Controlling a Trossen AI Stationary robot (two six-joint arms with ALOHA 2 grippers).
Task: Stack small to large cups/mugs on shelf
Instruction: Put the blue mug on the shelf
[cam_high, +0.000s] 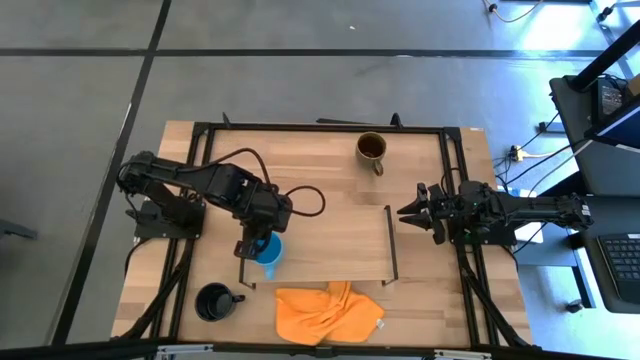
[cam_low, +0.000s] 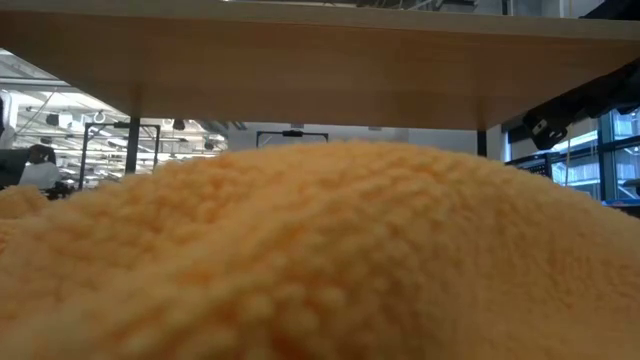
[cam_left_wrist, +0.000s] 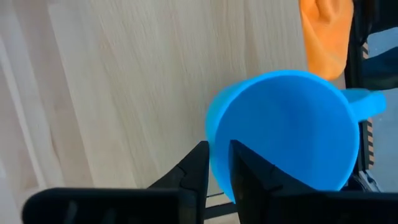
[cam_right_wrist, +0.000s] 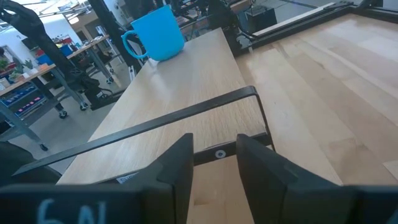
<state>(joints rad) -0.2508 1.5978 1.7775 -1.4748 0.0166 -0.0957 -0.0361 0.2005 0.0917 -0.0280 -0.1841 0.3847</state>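
**Blue mug on the shelf's left end, left gripper at its rim**

The light-blue mug (cam_high: 269, 250) stands upright on the shelf (cam_high: 330, 240), at the board's left end near the front corner, its handle toward the front. Seen from the left wrist, its inside shows only plain blue. The left gripper (cam_left_wrist: 216, 171) is right over it: 1 finger (cam_left_wrist: 198, 168) lies outside the wall and the other inside the rim, with only a narrow gap between them, so the wall sits between the fingers; whether they press it or have let go cannot be told.

The black mug (cam_high: 215, 301) stands off the shelf on the table (cam_high: 300, 160), by the front left corner, handle pointing right; its inside is dark. The olive-brown mug (cam_high: 371, 149) stands on the table behind the shelf, toward the right, handle toward the front, with a dark inside.

An orange cloth (cam_high: 328, 312) lies crumpled on the table in front of the shelf and fills most of the low view.

The right gripper (cam_high: 410, 212) waits just beyond the shelf's right end frame, fingers parted and holding nothing.
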